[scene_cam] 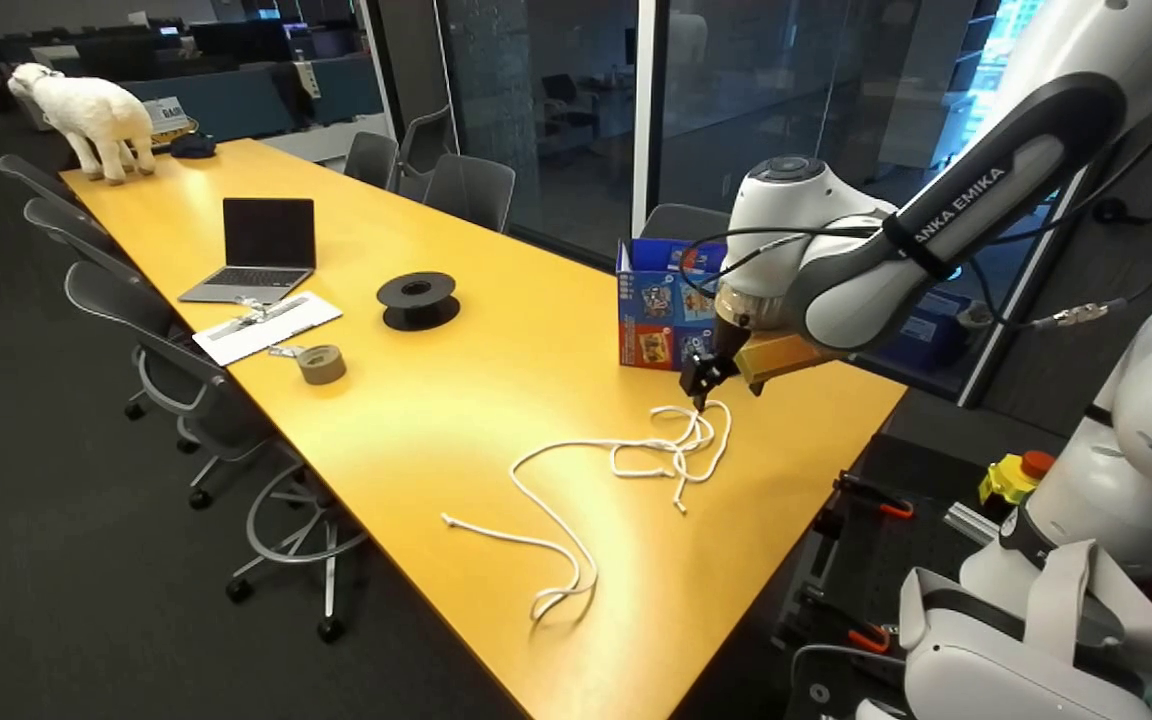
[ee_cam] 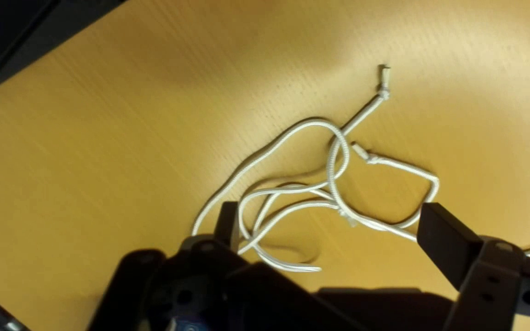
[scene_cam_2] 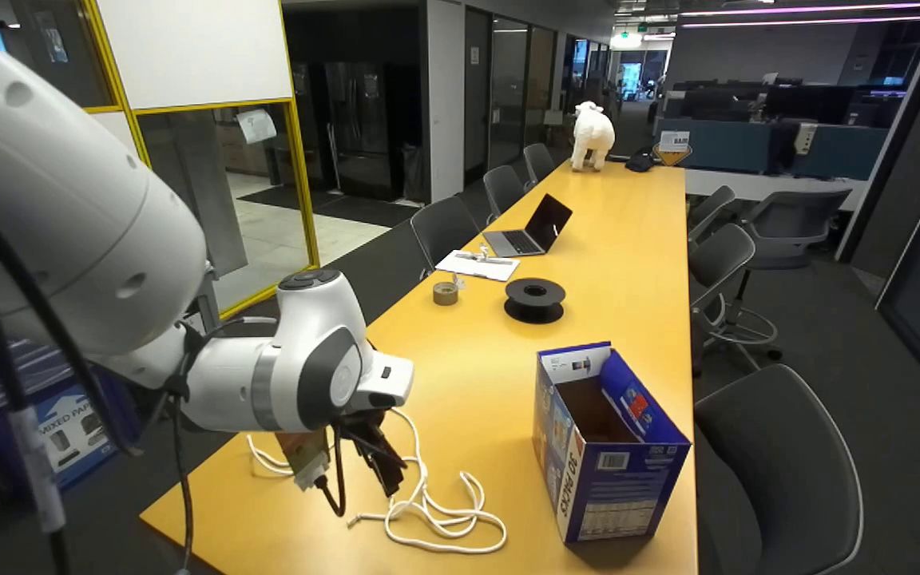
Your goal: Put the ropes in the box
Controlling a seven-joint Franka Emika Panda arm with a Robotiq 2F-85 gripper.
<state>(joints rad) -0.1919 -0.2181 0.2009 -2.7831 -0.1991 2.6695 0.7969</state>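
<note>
White ropes (scene_cam: 591,441) lie loosely curled on the table, with a tangle near its end and one long strand running toward the table's side edge. A blue printed box (scene_cam_2: 620,479) stands upright beside the tangle, its top uncovered and its brown inner walls showing in an exterior view. My gripper (ee_cam: 331,223) is open well above the tangle, pointing down. In the wrist view, rope loops (ee_cam: 331,177) pass below and between the widely spread fingers (ee_cam: 449,243), and nothing is gripped. Part of the tangle is hidden behind the fingers there.
Farther down the table are a black spool (scene_cam: 417,288), a tape roll (scene_cam: 322,366), white paper (scene_cam: 281,328) and a laptop (scene_cam: 269,235). A plush sheep (scene_cam_2: 592,132) stands at the far end. Chairs (scene_cam_2: 779,455) line both long sides.
</note>
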